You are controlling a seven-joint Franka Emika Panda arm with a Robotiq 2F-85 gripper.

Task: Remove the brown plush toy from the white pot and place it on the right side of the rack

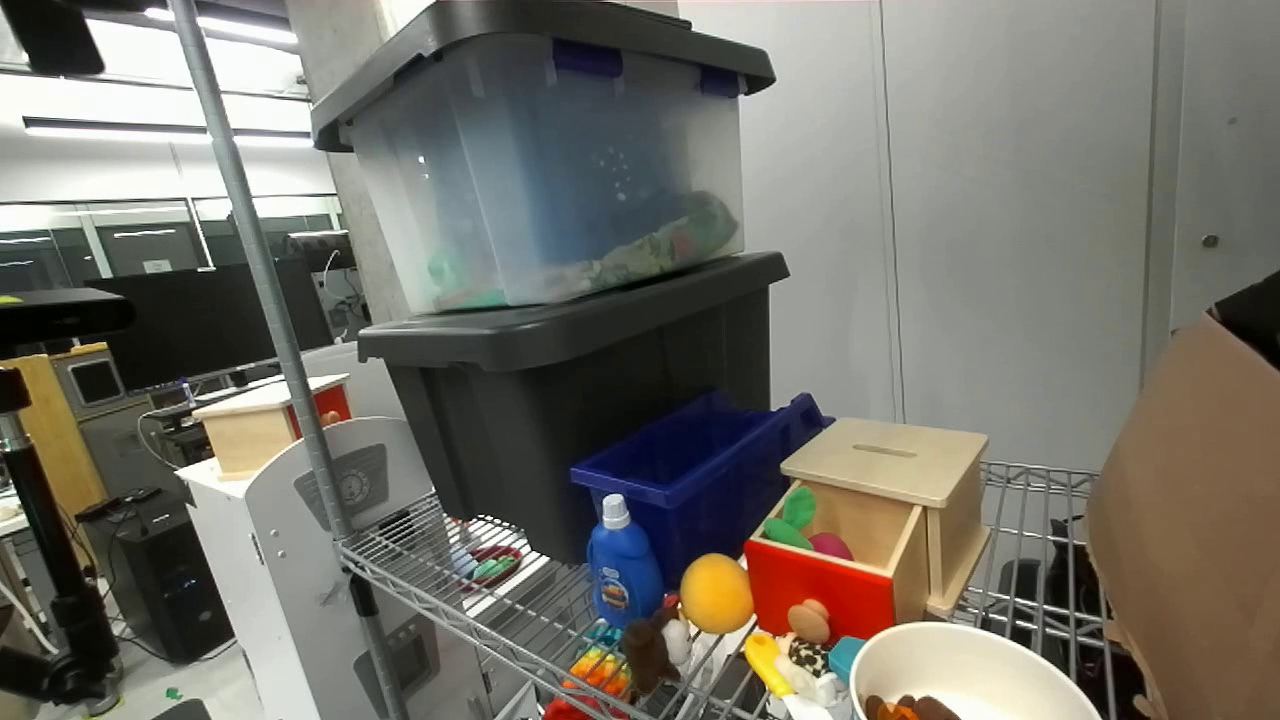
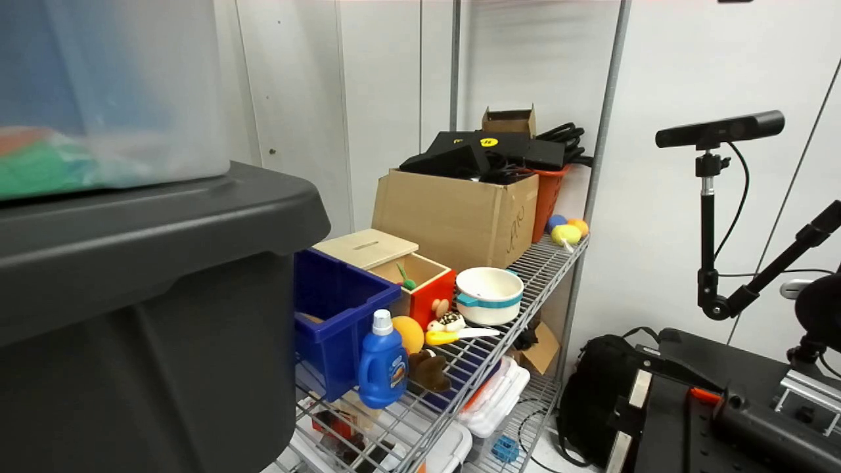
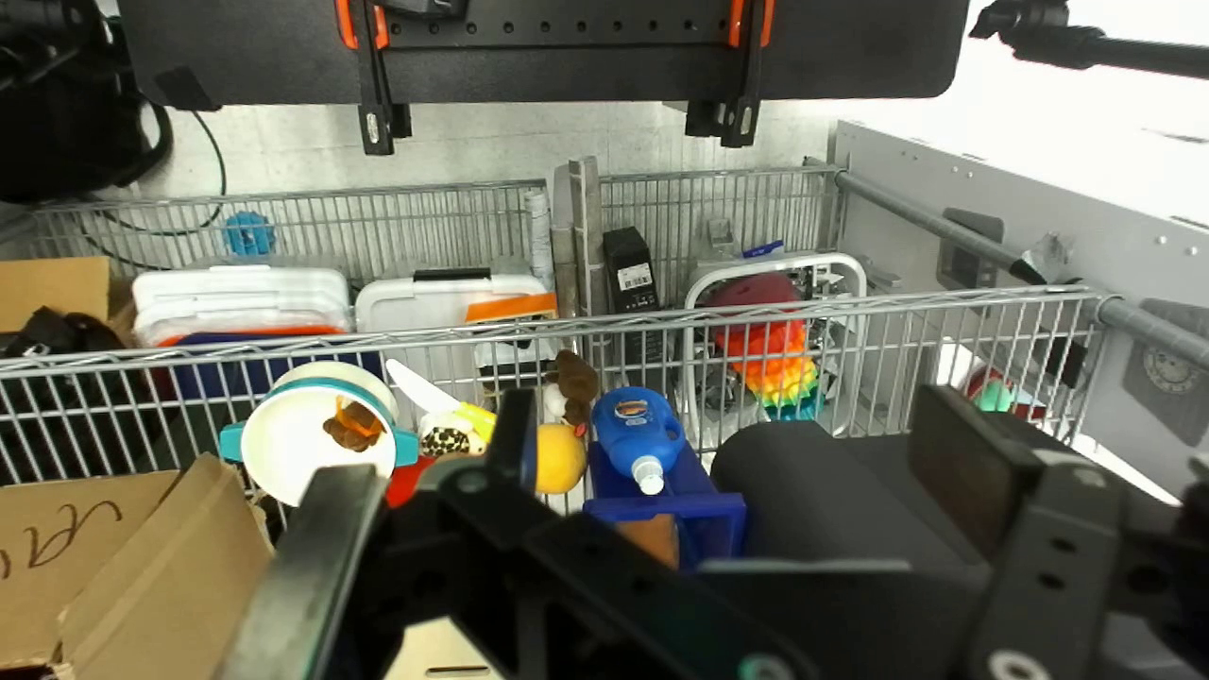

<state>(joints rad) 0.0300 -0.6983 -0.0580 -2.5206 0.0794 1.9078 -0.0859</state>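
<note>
Since the brown plush toy (image 3: 354, 427) lies inside the white pot (image 3: 274, 453), the step in hand looks to be reaching for it; the removal is not yet done. The claw (image 3: 725, 425), in the wrist view, stands spread wide with nothing held. From there the pot lies toward nine o'clock, and the toy rests toward two o'clock within the pot's mouth. The next move, I judge, calls for travel to nine o'clock, then a descent inside the rim so the jaws meet plush and not the pot's wall. Lifting it out and setting it on the right side of the rack (image 3: 642, 322) would follow; which end that is, these views leave unsettled.

In an exterior view, the wooden box (image 1: 900, 475) has its red drawer (image 1: 790, 585) jutting out toward seven o'clock, holding a leafy green and crimson item (image 1: 797, 515). The blue bin (image 3: 713, 510) contains a brownish piece (image 3: 652, 538), too hidden to name. The clear tub (image 1: 560, 190) shows blurred green and patterned contents (image 1: 690, 230); the dark bin (image 1: 600, 420) beneath is lidded. The cardboard box (image 2: 447, 217), toward eleven o'clock of the pot in an exterior view, is heaped with black gear (image 2: 486, 151).
</note>
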